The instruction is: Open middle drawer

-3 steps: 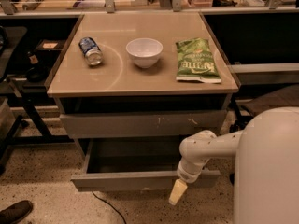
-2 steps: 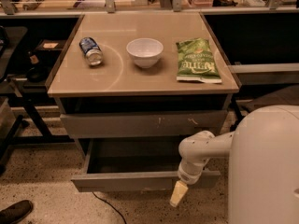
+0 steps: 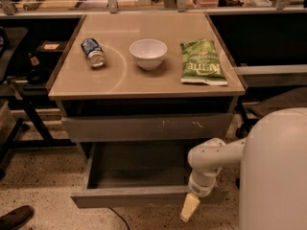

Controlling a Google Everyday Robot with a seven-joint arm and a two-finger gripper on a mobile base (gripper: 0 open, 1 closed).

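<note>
The middle drawer (image 3: pixel 139 196) is the low, wide grey drawer with a plain front. It stands pulled well out, and its dark grey inside (image 3: pixel 139 169) shows. My gripper (image 3: pixel 190 208) hangs at the end of the white arm (image 3: pixel 211 159). It points down at the right part of the drawer's front edge, touching or just in front of it. The arm reaches in from my white body at the lower right.
Above the open drawer is a grey drawer front with white scratch marks (image 3: pixel 148 126), pushed in. On the tan tabletop (image 3: pixel 115 80) lie a can (image 3: pixel 93 52), a white bowl (image 3: pixel 148 53) and a green chip bag (image 3: pixel 201 62). A shoe (image 3: pixel 14 218) is on the floor at the lower left.
The middle drawer has slid a little further out toward me. My gripper has moved the same way with its front edge.
</note>
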